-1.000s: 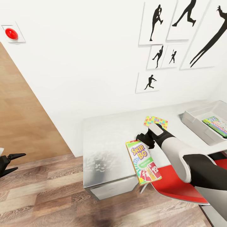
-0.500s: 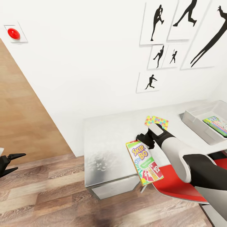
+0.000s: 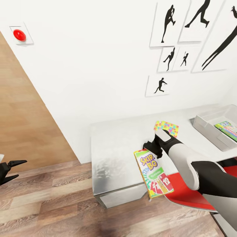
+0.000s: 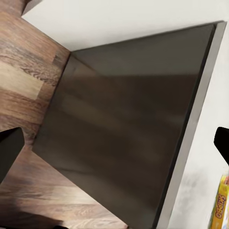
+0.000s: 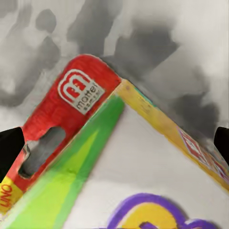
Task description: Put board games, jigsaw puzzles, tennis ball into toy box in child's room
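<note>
One box in hand: in the head view my right gripper sits clamped on the top edge of the SKIP-BO box, hanging at lower centre over the table edge.
Head view, change: everything slid slightly right since a second ago, so I read camera motion; the box is as before in the grip.
Head view, target: toy box at the right edge, a green-edged game inside; jigsaw puzzle just above my wrist.
Left gripper: lower left, fingers apart, empty.
Left wrist view: dark cabinet side, plank floor.
Right wrist view: box's red corner fills the centre.
Meaning: carry rightward to the tray next, I judge.
</note>
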You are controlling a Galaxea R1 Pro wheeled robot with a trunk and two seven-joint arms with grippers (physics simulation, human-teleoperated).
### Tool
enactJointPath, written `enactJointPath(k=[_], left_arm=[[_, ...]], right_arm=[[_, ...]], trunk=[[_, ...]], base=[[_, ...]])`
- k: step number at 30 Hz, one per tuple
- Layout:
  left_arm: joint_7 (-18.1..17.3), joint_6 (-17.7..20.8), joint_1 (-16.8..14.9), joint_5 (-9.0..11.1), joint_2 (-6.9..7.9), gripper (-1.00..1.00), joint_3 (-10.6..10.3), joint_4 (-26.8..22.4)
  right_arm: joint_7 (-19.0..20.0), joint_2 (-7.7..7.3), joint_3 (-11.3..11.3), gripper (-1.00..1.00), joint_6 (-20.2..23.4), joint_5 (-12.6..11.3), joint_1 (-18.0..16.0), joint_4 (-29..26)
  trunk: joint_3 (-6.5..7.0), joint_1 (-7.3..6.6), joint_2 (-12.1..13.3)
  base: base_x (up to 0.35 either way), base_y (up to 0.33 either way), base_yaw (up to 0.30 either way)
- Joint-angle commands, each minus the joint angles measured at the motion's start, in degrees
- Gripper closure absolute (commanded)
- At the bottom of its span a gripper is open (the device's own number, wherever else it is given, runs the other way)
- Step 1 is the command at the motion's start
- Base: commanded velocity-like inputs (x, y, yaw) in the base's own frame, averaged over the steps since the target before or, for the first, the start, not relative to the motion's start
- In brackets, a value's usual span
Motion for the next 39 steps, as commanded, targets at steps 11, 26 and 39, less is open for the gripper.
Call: enactJointPath(k=[11,26,39], left_arm=[[-0.6,0.2,-0.1,-0.6,-0.04,-1.00,0.1,0.0],[-0.6,0.2,-0.1,-0.6,-0.05,-1.00,0.1,0.0],[-0.6,0.2,-0.1,-0.6,-0.05,-1.00,0.0,0.0]], right_arm=[[-0.6,-0.04,-0.1,-1.00,1.1,-0.3,0.0,0.0],[-0.6,-0.29,-0.1,-1.00,1.2,-0.2,0.0,-0.1],[-0.9,-0.30,0.0,-1.00,1.2,0.4,0.0,-0.9]], trunk=[[-0.08,0.02,-0.1],[-0.08,0.02,-0.1],[-0.08,0.02,-0.1]], base=[[-0.003,0.106,0.000],[-0.013,0.048,0.000],[0.000,0.000,0.000]])
